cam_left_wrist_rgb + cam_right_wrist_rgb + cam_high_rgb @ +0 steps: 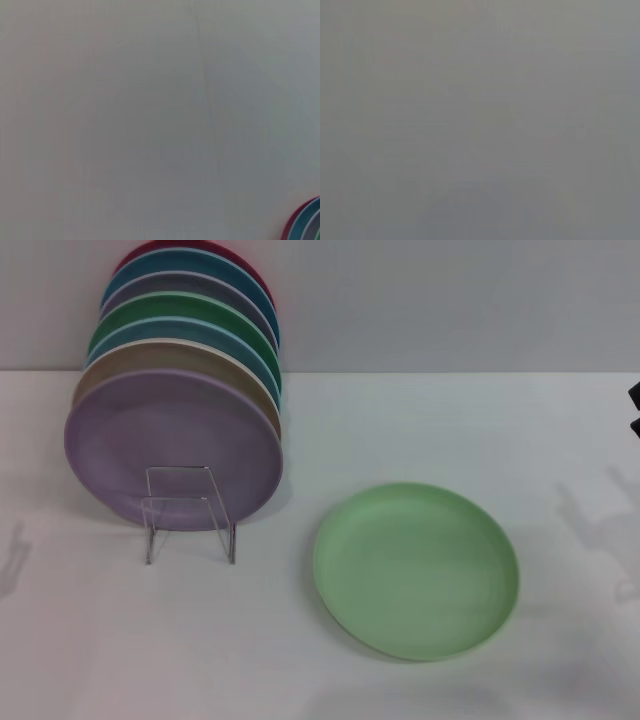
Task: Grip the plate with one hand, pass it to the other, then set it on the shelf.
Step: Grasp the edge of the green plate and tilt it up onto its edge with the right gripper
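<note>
Mint-green and matte, the plate (416,570) lies flat on the white table (100,660), right of centre in the head view. It is large and round, with a shallow raised rim that shows a paler edge along its near side. Nothing touches it or grips it.

To its left, well apart, stands the shelf (189,512), a small rack of thin, silvery metal wire with a narrow front loop. A row of upright plates leans in it, one behind another. Frontmost is a lilac-purple plate (172,445) with a smooth, dull face. Behind it only the top edges of the others show: tan, pale blue, dark green with a pale rim, grey-purple, blue, and a red plate (215,254) at the back. All look the same size as the mint one.

A small dark shape at the far right edge of the head view is part of the right gripper (634,410). Little of it shows, but its jaws are apart, and it touches nothing visible. The left gripper is outside every view.

Seen from the left wrist, a plain pale surface fills the view, with curved red and blue plate edges (304,222) in one corner. Seen from the right wrist, only flat, featureless grey appears.
</note>
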`<state>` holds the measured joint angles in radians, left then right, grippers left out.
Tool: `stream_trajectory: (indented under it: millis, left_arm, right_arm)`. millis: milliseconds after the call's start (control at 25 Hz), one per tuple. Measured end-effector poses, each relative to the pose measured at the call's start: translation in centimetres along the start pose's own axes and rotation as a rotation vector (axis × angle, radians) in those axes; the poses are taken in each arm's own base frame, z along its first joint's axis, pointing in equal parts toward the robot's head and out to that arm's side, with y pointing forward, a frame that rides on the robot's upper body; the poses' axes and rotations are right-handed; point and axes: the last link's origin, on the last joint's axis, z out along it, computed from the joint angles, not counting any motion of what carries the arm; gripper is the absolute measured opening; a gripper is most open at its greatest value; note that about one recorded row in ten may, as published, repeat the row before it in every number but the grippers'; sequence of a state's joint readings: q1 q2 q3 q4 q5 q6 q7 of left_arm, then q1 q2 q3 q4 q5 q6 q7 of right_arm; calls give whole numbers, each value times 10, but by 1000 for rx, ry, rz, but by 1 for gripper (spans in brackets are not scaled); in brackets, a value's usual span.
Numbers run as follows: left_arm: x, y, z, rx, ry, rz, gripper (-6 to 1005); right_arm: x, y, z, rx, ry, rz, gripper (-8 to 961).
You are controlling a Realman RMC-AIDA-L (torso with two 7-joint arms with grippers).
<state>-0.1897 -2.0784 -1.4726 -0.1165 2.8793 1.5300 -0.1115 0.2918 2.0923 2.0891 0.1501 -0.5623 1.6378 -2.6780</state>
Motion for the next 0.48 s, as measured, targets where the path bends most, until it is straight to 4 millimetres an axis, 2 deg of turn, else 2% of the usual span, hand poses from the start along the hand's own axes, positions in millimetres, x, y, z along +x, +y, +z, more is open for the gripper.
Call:
stream_trajectory:
  millis: [320,480]
  left_arm:
    - [0,0,0,0,0,0,834]
    - [0,0,-1,1,-1,-1,833]
  right_arm:
    - [-1,5,9,-62,-1,27,793]
    - [-5,4,33,-139,38,91,792]
